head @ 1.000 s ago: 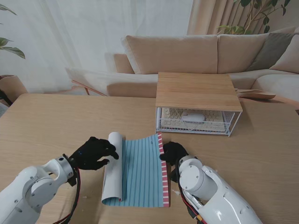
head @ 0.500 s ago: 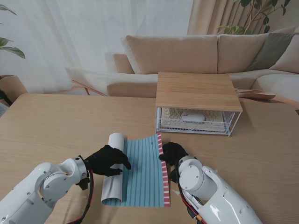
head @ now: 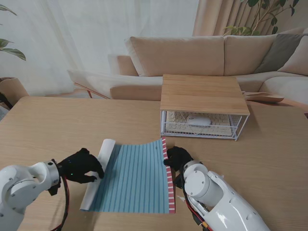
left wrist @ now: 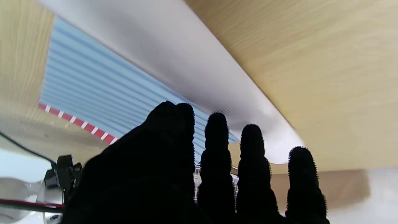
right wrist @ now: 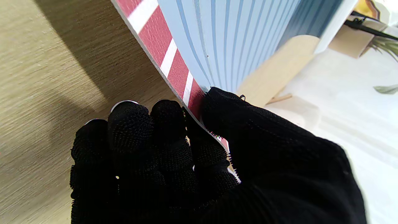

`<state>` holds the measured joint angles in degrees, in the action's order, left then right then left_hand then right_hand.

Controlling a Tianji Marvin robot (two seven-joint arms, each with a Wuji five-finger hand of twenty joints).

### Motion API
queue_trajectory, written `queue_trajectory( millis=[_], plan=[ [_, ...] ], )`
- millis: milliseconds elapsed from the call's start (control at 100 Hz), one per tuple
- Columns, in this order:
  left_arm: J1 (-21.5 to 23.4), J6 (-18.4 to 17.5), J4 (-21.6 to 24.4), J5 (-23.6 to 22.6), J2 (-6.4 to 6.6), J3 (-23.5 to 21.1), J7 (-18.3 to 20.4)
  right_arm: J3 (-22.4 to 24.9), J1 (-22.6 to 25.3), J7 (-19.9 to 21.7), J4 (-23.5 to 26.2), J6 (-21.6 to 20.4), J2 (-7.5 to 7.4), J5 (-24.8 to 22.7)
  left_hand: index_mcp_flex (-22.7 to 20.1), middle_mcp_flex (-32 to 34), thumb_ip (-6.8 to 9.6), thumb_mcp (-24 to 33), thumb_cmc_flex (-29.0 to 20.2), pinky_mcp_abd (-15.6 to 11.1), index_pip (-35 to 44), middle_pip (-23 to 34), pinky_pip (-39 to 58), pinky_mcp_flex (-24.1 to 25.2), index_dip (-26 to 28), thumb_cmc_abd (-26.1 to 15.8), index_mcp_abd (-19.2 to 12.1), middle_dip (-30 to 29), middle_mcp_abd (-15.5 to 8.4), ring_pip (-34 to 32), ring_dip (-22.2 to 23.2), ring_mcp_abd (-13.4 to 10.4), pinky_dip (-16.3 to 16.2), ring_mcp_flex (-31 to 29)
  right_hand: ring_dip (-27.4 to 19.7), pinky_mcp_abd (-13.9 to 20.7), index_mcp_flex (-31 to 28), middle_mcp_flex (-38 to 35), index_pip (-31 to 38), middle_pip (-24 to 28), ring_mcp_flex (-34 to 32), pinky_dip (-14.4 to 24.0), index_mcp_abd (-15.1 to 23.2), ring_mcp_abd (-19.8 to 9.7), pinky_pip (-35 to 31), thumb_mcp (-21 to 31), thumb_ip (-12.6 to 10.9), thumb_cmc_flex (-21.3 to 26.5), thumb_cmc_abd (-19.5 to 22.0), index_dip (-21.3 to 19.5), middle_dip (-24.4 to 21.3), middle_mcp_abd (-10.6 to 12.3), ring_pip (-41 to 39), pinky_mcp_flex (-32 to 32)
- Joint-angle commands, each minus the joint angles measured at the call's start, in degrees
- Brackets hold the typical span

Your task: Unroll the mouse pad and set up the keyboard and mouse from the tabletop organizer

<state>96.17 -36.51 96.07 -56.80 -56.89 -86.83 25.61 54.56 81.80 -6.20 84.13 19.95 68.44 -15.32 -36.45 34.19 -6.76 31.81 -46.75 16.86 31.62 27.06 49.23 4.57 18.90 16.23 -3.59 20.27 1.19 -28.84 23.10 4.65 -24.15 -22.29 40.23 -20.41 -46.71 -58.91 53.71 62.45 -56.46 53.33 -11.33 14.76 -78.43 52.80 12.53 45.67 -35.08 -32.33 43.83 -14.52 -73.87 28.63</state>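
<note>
Stand view: the mouse pad [head: 137,178] is seen lying mostly flat on the table [head: 57,125], blue-striped face up, with a red-and-white band along its right edge. A narrow white roll [head: 97,173] is left along its left edge, at about 9 o'clock from the pad centre.

The left hand [head: 81,165] is laid against that roll, fingers curved and spread. Left wrist view: four fingertips [left wrist: 216,124] are shown resting at the roll's white underside; nothing is enclosed by them, so the hand is part open and holds nothing. The thumb is merged with the dark glove and cannot be made out.

The right hand [head: 178,158] is placed at the pad's far right corner, roughly 2 o'clock from the pad centre. Right wrist view: the red-striped edge [right wrist: 174,68] is pinched between the thumb and the curled fingers [right wrist: 130,118], and the corner is lifted off the table. Much of this hand is hidden in the stand view by its own white forearm.

The tabletop organizer [head: 202,103], a wire basket under a wooden top, is located at 1 o'clock from the pad, very close to it. The keyboard [head: 178,122] and mouse [head: 198,120] are visible inside through the mesh; the keyboard's far part is covered by the wooden top.
</note>
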Motion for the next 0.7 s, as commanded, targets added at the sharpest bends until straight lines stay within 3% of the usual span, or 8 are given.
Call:
queue_trajectory(
  millis=[0, 120, 250, 340, 490, 690],
  plan=[
    [1.3, -0.1, 2.2, -0.4, 1.3, -2.6, 0.7, -0.3, 0.2, 0.8, 0.0, -0.2, 0.48, 0.1, -2.6, 3.0, -2.44, 0.4, 0.5, 2.4, 1.7, 1.2, 2.2, -0.2, -0.5, 1.5, -0.6, 0.7, 0.5, -0.3, 2.4, 1.0, -1.2, -2.7, 0.5, 4.1, 0.3, 0.0, 2.0, 2.5, 0.5, 2.5, 1.2, 1.4, -3.1, 2.6, -1.9, 2.7, 1.3, -1.8, -0.2, -4.5, -0.3, -1.2],
    [3.8, -0.2, 5.2, -1.6, 0.83, -8.0, -0.9, -0.5, 0.0, 0.8, -0.1, -0.1, 0.52, 0.1, -3.5, 3.2, -2.47, 1.5, 0.7, 2.8, 1.1, 0.5, 2.1, -0.3, -1.6, 2.0, -0.3, 0.4, 0.9, 0.6, 2.8, 1.2, -1.2, -2.9, 0.5, 4.0, 0.3, 0.0, 2.0, 2.5, 0.6, 2.5, 1.1, 1.8, -3.0, 2.7, -1.9, 2.8, 1.3, -1.8, -0.3, -4.6, -0.1, -1.3],
    [5.0, 2.2, 6.3, -1.0, -0.21, -9.4, -6.0, -0.9, -0.3, 0.8, -0.3, -0.2, 0.52, -0.4, -2.5, 1.5, -2.3, 4.3, 2.5, 3.1, -0.8, -0.7, 1.8, -0.6, -2.0, 2.2, 0.6, -0.1, 2.0, 1.7, 3.0, 1.8, -1.1, -1.8, 0.5, 3.6, 0.1, -0.3, 2.0, 2.4, 0.0, 2.6, 1.3, 1.9, -3.1, 2.9, -2.0, 2.8, 0.9, -1.9, -0.5, -4.6, -0.1, -0.9],
    [5.5, 4.4, 6.8, -1.1, -0.9, -8.6, -9.6, -0.9, -0.3, 0.2, -0.3, -0.9, 0.52, -1.1, -2.0, 1.2, -2.31, 5.5, 3.6, 3.6, -1.4, -0.9, 1.9, -1.0, -1.7, 2.0, 1.1, -0.2, 2.4, 1.8, 3.0, 2.1, -1.1, -1.6, -0.1, 2.3, -1.0, -1.8, 2.0, 1.5, -1.9, 2.6, 2.1, 2.2, -3.2, 3.8, -1.9, 3.0, -0.6, -1.3, -1.0, -4.9, 0.6, 1.2],
    [6.0, 9.4, 6.9, -0.9, -1.93, -4.9, -15.1, -1.3, -0.6, -1.6, -1.3, -4.3, 0.02, -6.6, -2.6, 1.2, -2.63, 6.0, 3.1, 4.0, -1.1, -0.9, 2.3, -1.9, -1.4, 2.5, 1.0, -0.2, 2.5, 1.7, 3.0, 2.4, -1.3, -1.8, -1.5, 0.4, -3.8, -5.7, 2.5, -0.6, -7.1, 1.5, 7.8, 1.6, -2.6, 6.9, -2.1, 2.9, -5.1, 0.6, -1.4, -4.5, 2.4, 6.8],
    [6.1, 15.5, 6.3, 1.8, -3.0, 0.0, -20.0, -2.3, -1.6, -2.9, -2.9, -5.5, 0.16, -8.3, -3.7, 1.3, -3.29, 6.0, 1.9, 4.3, -1.2, -1.2, 2.7, -2.4, -1.6, 3.0, 1.4, -0.4, 3.2, 1.4, 3.0, 3.1, -1.6, -1.9, -0.9, 0.1, -6.1, -8.0, 3.3, 0.1, -8.6, 1.4, 13.4, 0.7, -2.9, 11.7, -4.3, 4.1, -8.6, 1.5, 0.6, -3.3, 1.3, 8.5]
  ],
)
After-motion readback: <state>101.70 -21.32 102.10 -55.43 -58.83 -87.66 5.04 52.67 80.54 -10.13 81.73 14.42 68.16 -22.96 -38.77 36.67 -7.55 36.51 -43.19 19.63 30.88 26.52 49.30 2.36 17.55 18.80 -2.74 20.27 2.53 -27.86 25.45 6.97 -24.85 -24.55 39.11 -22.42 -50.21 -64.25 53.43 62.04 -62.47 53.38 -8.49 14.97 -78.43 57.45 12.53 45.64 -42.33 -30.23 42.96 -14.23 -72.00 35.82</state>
